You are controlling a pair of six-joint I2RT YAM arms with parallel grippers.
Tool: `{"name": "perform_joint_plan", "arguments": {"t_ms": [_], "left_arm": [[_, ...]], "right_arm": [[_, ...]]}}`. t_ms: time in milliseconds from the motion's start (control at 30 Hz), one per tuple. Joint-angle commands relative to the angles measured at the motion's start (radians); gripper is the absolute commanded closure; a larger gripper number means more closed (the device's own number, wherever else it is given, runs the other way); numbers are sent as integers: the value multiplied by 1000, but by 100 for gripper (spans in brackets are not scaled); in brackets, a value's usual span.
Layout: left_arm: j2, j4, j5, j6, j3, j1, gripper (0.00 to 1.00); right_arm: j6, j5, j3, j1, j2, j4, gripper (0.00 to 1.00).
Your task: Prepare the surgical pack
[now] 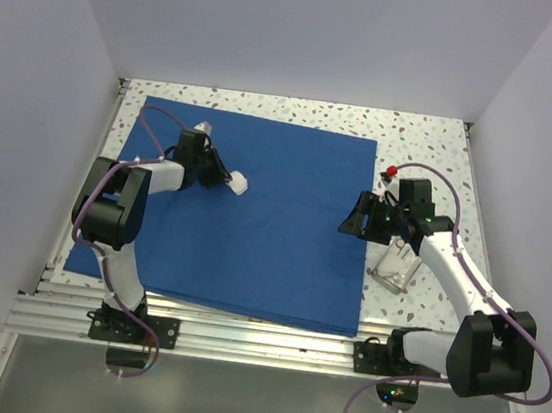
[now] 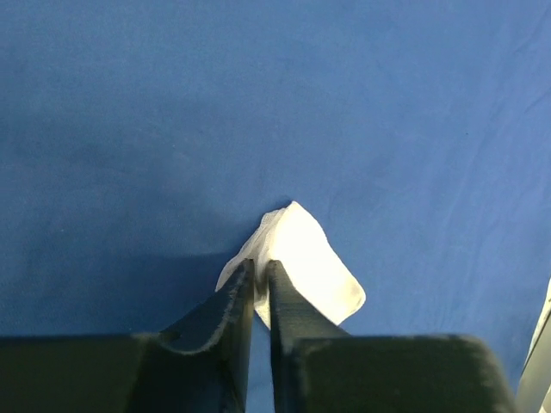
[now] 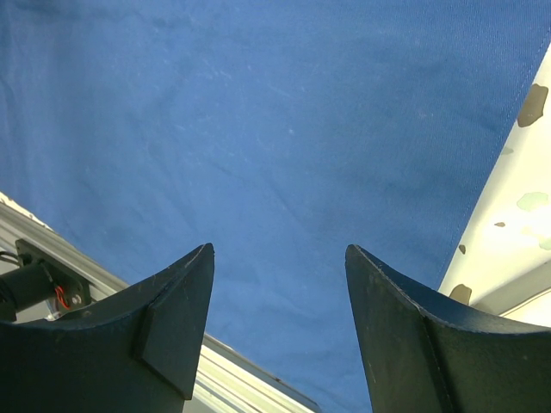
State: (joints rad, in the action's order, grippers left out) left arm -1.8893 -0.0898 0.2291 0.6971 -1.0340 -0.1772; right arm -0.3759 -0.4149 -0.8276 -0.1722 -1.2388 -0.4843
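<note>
Nearest the arm bases, a ribbed aluminium rail (image 1: 259, 341) runs along the table's front edge. Just behind it begins the large royal-blue cloth drape (image 1: 260, 255), which is spread flat over most of the white speckled tabletop (image 1: 435, 145). Its near edge reaches the rail, and a bare strip of table shows to the right and along the back. At the drape's right border hangs the right gripper (image 1: 352, 223). Its two dark fingers stand wide apart with nothing between them, and its wrist view shows only blue cloth below, with the speckled surface off to one side. Just to its right a small pale, glinting rectangular object (image 1: 397, 267) lies on the bare table off the drape, partly under the right forearm. The pictures do not settle whether it is a tray or a packet. Further back on the left part of the drape, the left gripper (image 2: 261, 265) is low over the cloth. Its fingers are drawn almost together, leaving a thin slit. A folded white gauze square (image 2: 314, 262) sits on the drape at the fingertips, its near edge in that slit and its far corner peaked upward. I cannot tell whether the fingers actually pinch it. Beyond the right gripper, a small red fitting shows at the end of the right arm's purple cable.
</note>
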Motion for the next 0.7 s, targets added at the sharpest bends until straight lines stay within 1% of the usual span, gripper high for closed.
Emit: {"name": "perform_joint_plan", "arguments": {"t_ms": [0, 33, 133, 233, 400, 500, 667], "left_arm": [[25, 16, -36, -44, -26, -4, 83], [35, 19, -52, -51, -21, -4, 76], [65, 28, -70, -65, -3, -4, 66], [96, 22, -77, -68, 21, -5, 63], [127, 39, -103, -71, 40, -5, 63], [111, 45, -93, -62, 38, -5, 62], [75, 44, -86, -50, 14, -5, 59]], "right_arm": [[17, -22, -2, -4, -1, 29, 34], [19, -22, -2, -3, -1, 29, 34], [15, -25, 2, -6, -1, 30, 34], [15, -28, 2, -6, -2, 35, 34], [14, -28, 2, -9, -2, 33, 33], [12, -28, 4, -10, -4, 35, 33], [15, -28, 2, -12, -7, 35, 34]]}}
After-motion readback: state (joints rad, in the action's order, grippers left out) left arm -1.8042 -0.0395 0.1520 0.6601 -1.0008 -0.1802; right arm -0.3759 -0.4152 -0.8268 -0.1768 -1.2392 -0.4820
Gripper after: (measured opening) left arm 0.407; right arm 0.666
